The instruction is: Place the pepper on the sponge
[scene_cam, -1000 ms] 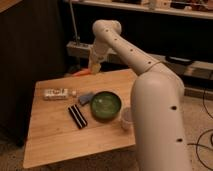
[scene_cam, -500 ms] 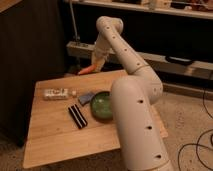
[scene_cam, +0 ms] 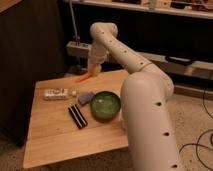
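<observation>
- Since the frame half a second ago the gripper has sunk a little toward the far edge of the table, and the pepper has come down and leftward with it. The thick lower part of the arm has swung back toward the right.
- That swing uncovers the green bowl, which was partly hidden before and now shows its whole rim.
- The gripper's fingers are closed on the pepper. Its orange body pokes out to the left of them, tilted, with the free tip lower than the held end.
- The pepper hangs at the table's far edge, about midway along it; whether it touches the wood I cannot tell.
- The sponge lies flat on the table, nearer the near edge than the pepper and apart from it, with bare wood between the two.
- The green bowl sits just right of the sponge, its rim touching or almost touching the sponge's right corner.
- A pale bottle lies on its side left of the sponge, toward the far-left corner.
- A black striped block lies aslant just left of the bowl, closer to the near edge than the sponge.
- The arm rises from the gripper to a rounded joint, then slopes down to the right. Its big white body covers the table's right edge and near-right corner.
</observation>
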Robot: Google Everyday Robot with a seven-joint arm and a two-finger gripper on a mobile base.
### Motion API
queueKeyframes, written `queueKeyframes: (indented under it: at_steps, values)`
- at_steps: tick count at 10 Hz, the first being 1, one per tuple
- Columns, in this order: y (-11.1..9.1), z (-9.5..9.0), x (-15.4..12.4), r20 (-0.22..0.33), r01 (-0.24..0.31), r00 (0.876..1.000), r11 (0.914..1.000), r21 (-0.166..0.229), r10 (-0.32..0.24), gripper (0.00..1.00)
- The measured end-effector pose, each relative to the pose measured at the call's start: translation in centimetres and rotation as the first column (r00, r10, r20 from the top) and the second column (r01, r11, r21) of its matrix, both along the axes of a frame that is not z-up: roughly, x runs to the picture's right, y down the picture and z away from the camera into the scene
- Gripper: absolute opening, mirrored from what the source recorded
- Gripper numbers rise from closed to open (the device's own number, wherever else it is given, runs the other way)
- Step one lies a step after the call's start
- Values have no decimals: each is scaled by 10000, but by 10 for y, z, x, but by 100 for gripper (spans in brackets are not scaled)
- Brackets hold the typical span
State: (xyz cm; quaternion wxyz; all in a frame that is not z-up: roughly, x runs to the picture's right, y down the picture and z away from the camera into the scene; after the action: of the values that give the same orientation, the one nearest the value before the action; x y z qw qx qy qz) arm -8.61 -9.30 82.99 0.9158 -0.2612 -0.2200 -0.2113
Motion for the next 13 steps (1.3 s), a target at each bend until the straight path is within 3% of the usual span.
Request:
queueKeyframes:
  at_steps: [2, 4, 8, 13]
  values:
    - [18, 2, -8, -89, 88, 9999, 9998, 164, -87, 0]
    - [29, 21, -13, -147, 88, 9999, 9995, 303, -84, 0]
    - [27, 41, -12, -470, -168, 9987, 9979, 627, 198, 0]
    - [47, 80, -13, -853, -116, 9962, 9993, 354, 145, 0]
